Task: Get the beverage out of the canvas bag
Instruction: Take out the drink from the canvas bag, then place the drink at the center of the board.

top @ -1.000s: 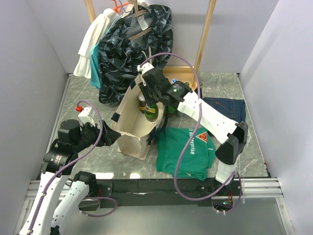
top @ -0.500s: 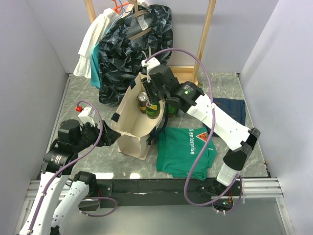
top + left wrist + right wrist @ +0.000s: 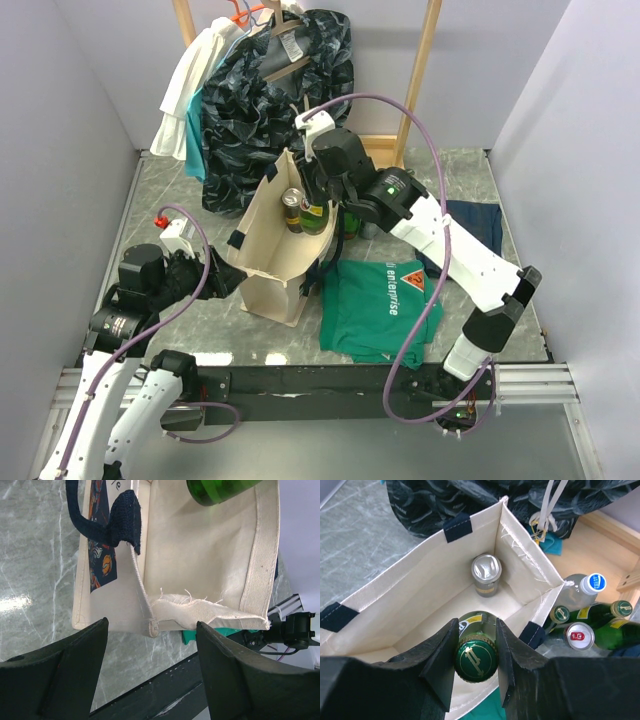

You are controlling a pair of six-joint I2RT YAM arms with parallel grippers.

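Lift is the step in hand: the right tool (image 3: 476, 661) pinches the green bottle (image 3: 473, 624) at its capped neck, inside the canvas bag (image 3: 420, 611) standing near the middle of the worktop. A straight upward pull should clear the bag's rim and the can (image 3: 486, 573) beside it. The left tool (image 3: 150, 630), spread at the bag's near corner hem, could clamp there to steady it.

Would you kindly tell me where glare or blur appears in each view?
Top external: sharp, with a pale reflection on the table near its front edge. Left wrist: white glare on the table at left; the left tool is dark and soft. Right wrist: the can lid glints; the bottle cap is crisp.
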